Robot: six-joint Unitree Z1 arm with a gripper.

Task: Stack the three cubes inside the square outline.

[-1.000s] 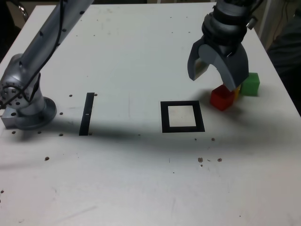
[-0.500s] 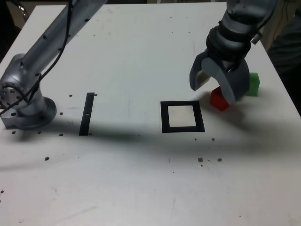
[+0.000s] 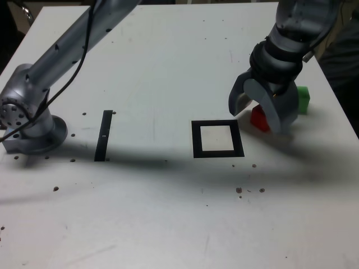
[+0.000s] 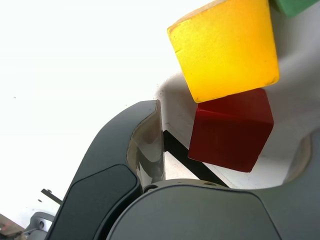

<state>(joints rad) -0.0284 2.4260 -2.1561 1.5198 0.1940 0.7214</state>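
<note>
In the exterior view my gripper [image 3: 261,114] is open and low over the table, one finger on each side of the red cube [image 3: 258,119]. The green cube [image 3: 303,99] sits just beyond it toward the exterior view's right. The arm hides the yellow cube there. The wrist view shows the red cube [image 4: 231,130] between my fingers [image 4: 145,145], with the yellow cube [image 4: 225,47] touching its far side and a corner of the green cube [image 4: 297,6] behind. The square outline [image 3: 196,139] lies close by on the exterior view's left of the red cube, nothing inside it.
A single black strip [image 3: 104,135] lies on the white table [image 3: 168,213] left of the square in the exterior view. The arm's base [image 3: 31,126] stands at the far left edge. Small dark specks dot the table. A dark shape sits past the table's right edge.
The gripper has come down, so its open fingers now straddle the red cube. The cubes have not moved.
</note>
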